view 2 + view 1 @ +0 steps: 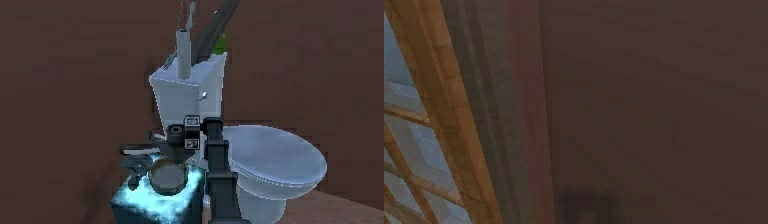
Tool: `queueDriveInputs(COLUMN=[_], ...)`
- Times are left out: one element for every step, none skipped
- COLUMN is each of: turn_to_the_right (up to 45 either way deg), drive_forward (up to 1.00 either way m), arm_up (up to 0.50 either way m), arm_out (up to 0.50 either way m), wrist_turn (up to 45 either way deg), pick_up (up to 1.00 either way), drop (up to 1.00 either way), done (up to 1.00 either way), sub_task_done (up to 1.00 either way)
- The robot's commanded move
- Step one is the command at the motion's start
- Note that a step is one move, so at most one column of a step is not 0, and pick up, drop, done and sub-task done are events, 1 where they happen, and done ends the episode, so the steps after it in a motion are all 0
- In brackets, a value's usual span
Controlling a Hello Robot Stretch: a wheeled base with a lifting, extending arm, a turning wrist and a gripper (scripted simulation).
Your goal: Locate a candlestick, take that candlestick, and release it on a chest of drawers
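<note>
Forward view: I see a wooden window frame [446,110] at the left and a dark brown wall [654,100]. Arm side view: I get a white toilet [285,160]. A slim grey stick [184,50], maybe the candlestick, stands upright on its tank [185,100]. The gripper [138,158] shows by a pale blue box [135,203]. I cannot tell how its jaws stand, nor whether it holds anything.

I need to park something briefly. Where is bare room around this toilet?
The closed toilet lid, right of the arm, is bare. The tank top is crowded with tall things; the pale blue box by the gripper bears a round dark thing.
</note>
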Motion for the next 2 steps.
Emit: queueDriveInputs(turn_to_the_right=[0.0,0.0], drive_forward=[0.0,0.0], arm_up=[0.0,-0.3], arm_out=[0.0,0.0], wrist_turn=[24.0,0.0], pick_up=[0.0,0.0], drop=[0.0,0.0], done=[0.0,0.0], sub_task_done=[0.0,0.0])
